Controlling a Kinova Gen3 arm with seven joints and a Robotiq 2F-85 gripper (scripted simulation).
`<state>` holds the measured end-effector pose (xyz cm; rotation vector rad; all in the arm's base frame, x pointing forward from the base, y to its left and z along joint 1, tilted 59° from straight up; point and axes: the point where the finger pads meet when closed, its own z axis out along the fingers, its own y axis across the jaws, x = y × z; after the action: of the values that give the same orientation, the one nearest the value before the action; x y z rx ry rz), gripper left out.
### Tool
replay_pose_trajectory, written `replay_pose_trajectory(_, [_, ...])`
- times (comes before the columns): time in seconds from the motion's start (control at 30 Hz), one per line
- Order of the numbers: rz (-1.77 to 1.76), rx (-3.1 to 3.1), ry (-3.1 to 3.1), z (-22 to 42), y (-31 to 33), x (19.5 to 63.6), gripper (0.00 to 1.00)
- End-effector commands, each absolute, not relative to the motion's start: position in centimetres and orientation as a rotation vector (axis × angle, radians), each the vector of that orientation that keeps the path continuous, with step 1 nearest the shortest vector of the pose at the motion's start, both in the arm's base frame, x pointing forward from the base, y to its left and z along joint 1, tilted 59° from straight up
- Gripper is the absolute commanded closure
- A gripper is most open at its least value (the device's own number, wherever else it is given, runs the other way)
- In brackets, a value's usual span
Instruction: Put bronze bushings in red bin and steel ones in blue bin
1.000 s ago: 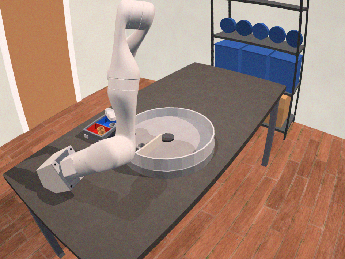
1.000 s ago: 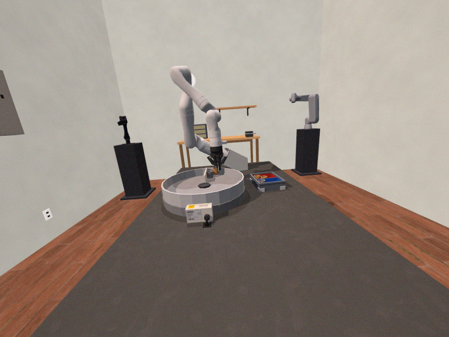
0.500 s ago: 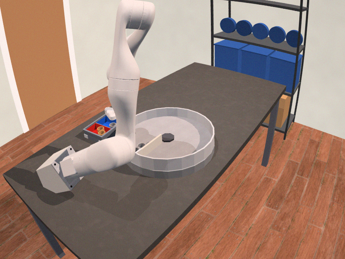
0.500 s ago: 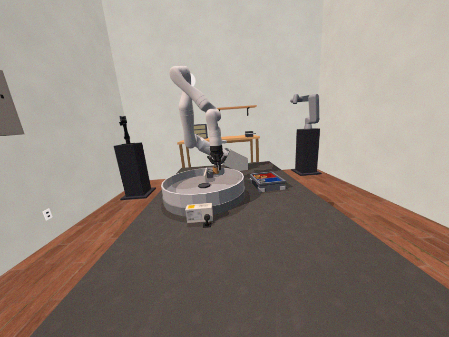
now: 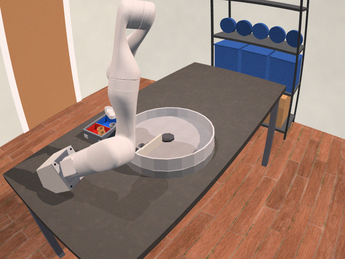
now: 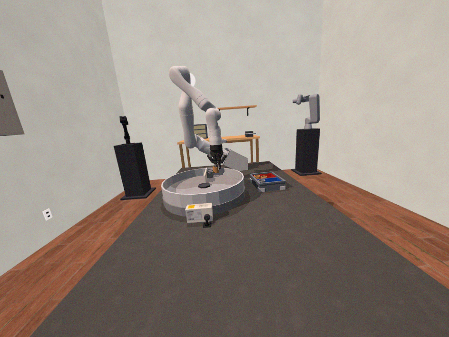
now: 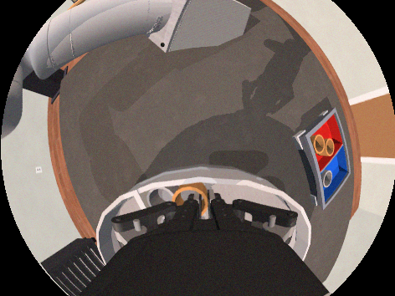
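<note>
Our hand's clamped on a bronze bushing's wall, so we lift, then red bin, bench's door-side edge.
</note>
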<state>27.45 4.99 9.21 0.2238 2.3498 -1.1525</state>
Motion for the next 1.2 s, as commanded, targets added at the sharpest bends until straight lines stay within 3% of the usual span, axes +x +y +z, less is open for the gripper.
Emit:
replay_pose_trajectory(0.0, [-1.15,0.222,2.35,9.25,5.11,27.43,1.0])
replay_pose_trajectory(1.17, [-1.15,0.222,2.35,9.74,5.85,27.08,1.0])
